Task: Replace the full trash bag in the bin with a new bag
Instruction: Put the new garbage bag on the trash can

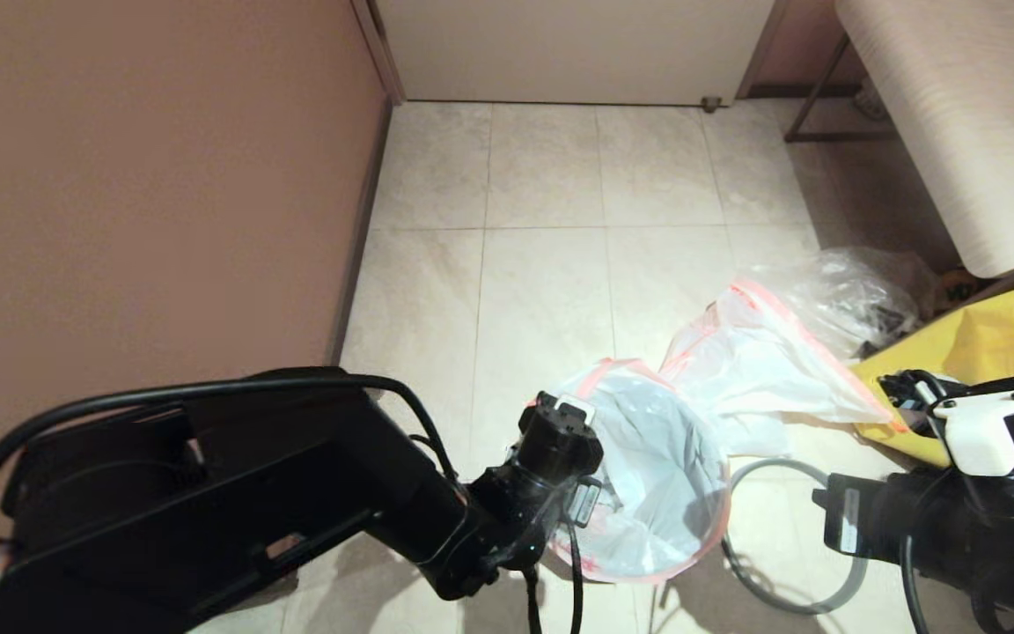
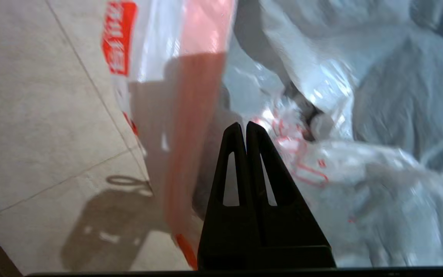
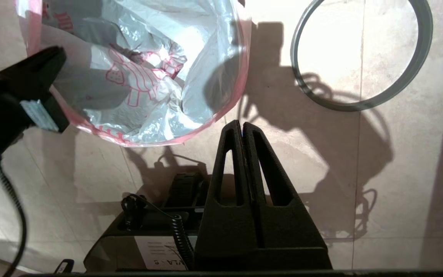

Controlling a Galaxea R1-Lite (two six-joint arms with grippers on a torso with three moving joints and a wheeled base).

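The new bag (image 1: 657, 475), translucent white with a red cartoon and an orange-red hem, lines the bin, and its hem is folded out over the rim. It hides the bin's black wall. My left gripper (image 2: 245, 124) is shut and empty, with its tips just inside the bag's near-left rim. The full trash bag (image 1: 762, 361) lies bunched on the floor behind and to the right of the bin. The bin's grey ring (image 3: 360, 105) lies flat on the tiles to the bin's right. My right gripper (image 3: 241, 123) is shut on nothing, above the floor between bin and ring.
A clear plastic bag (image 1: 859, 291) and a yellow tote (image 1: 982, 352) sit on the floor at the right, under a pale table (image 1: 938, 114). A brown wall (image 1: 146, 194) runs along the left. Open tiles stretch behind the bin towards a door (image 1: 560, 53).
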